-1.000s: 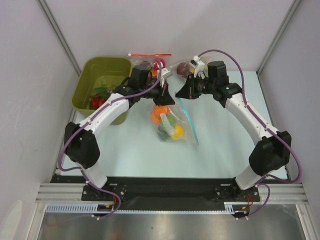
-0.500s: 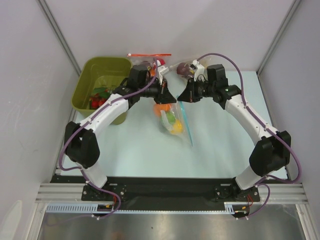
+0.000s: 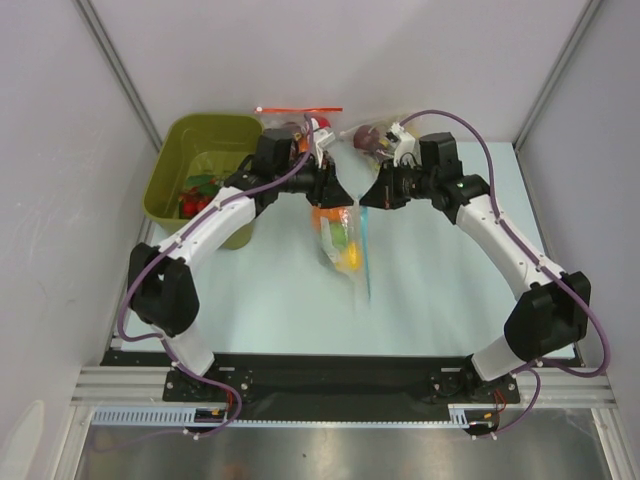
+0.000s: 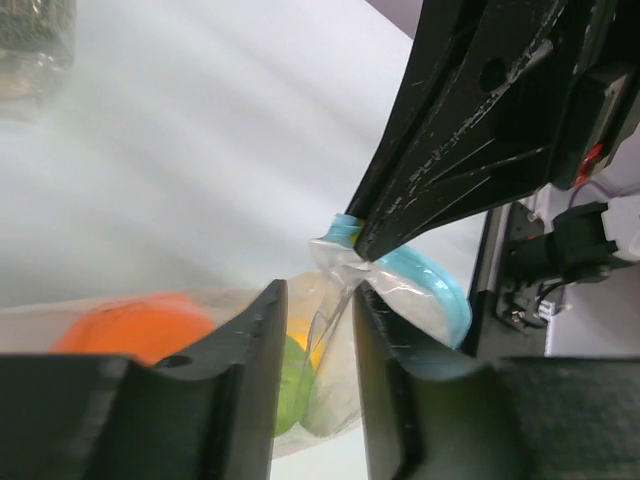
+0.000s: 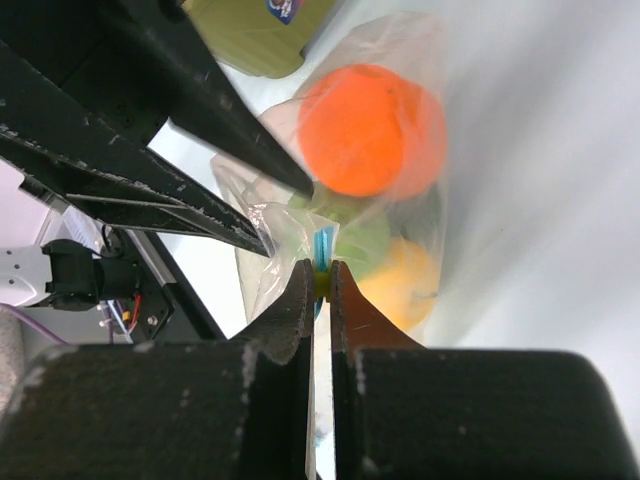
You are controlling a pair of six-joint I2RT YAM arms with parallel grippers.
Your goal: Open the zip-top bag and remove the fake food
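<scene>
The only label in sight is a small blue-and-white sticker (image 5: 283, 9) on the olive bin (image 3: 176, 150), its writing too small to read. The zip-top bag (image 3: 347, 250) is clear, crinkled film with a light-blue zip strip (image 5: 321, 247). It hangs over the middle of the desk (image 3: 440, 300), between the two arms' tips and blurred at its lower end; whether that end touches the desk cannot be told. The fake food (image 3: 340, 238) sits inside it: an orange fruit (image 5: 371, 130) uppermost, a light-green one (image 4: 291, 372) and a yellow one (image 5: 400, 283) below. The right end effector (image 5: 320, 275) is pinched tight on the blue strip. The left end effector (image 4: 315, 312) stands narrowly parted, with bag film running through the gap unclamped. The bin stands at the far left, and a bag with a red-orange zip strip (image 3: 298, 110) lies just behind the arms' tips at the back wall. Bare desk stretches from the bag toward the arm bases and to the right.
</scene>
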